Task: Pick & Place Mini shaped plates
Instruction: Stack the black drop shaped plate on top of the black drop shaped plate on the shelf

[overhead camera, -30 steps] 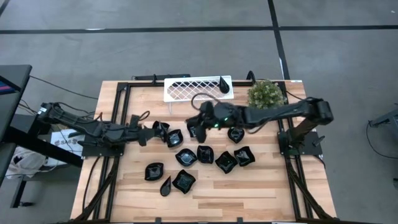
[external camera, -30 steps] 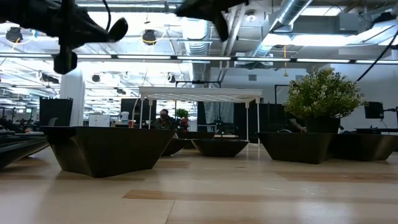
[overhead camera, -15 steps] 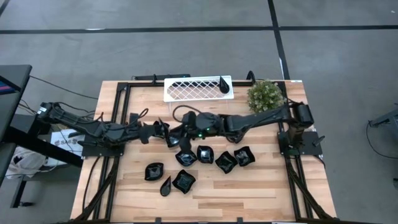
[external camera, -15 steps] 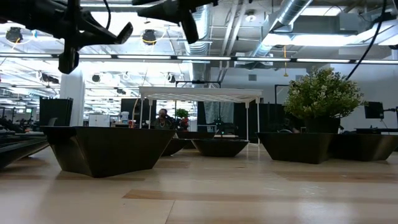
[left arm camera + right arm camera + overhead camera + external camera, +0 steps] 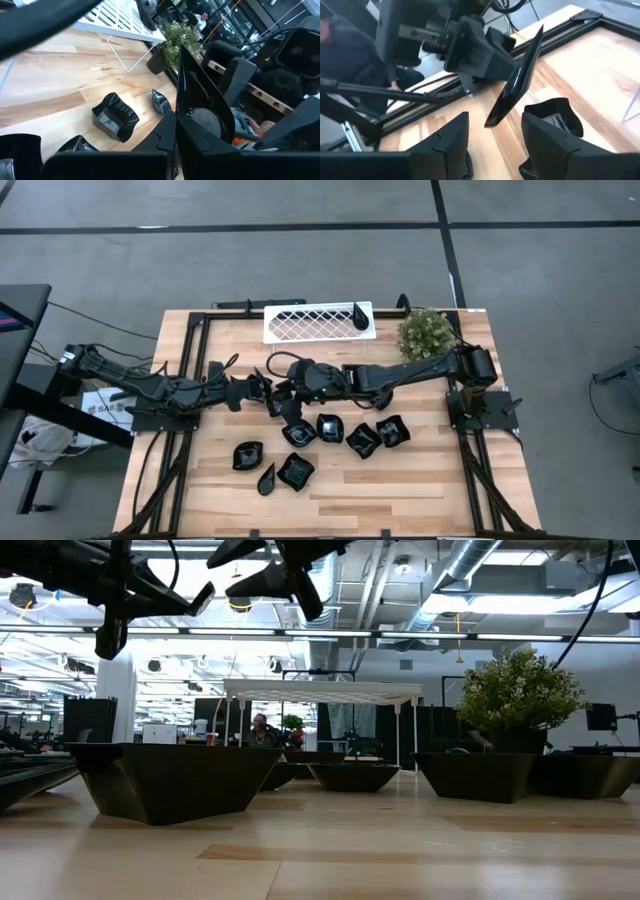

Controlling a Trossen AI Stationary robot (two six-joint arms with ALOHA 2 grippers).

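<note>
The left gripper (image 5: pixel 252 388) is closed on a thin, glossy black plate (image 5: pixel 516 80) held on edge above the wooden tabletop (image 5: pixel 430 480), near its middle toward the left edge. The right gripper (image 5: pixel 278 392) faces it from the other side, its blocky dark fingers (image 5: pixel 445 145) spread apart with the held plate showing between them, not gripped by them. The other mini shaped plates (image 5: pixel 330 427) lie in a loose cluster across the middle of the pale plank tabletop; they are shiny black, some squarish with crimped, wavy rims (image 5: pixel 115 117), some teardrop-shaped (image 5: pixel 267 478). One more teardrop dish (image 5: pixel 359 314) rests on the white lattice tray (image 5: pixel 310 323) at the far edge. A bushy green plant (image 5: pixel 427 332) stands near the far right corner.
</note>
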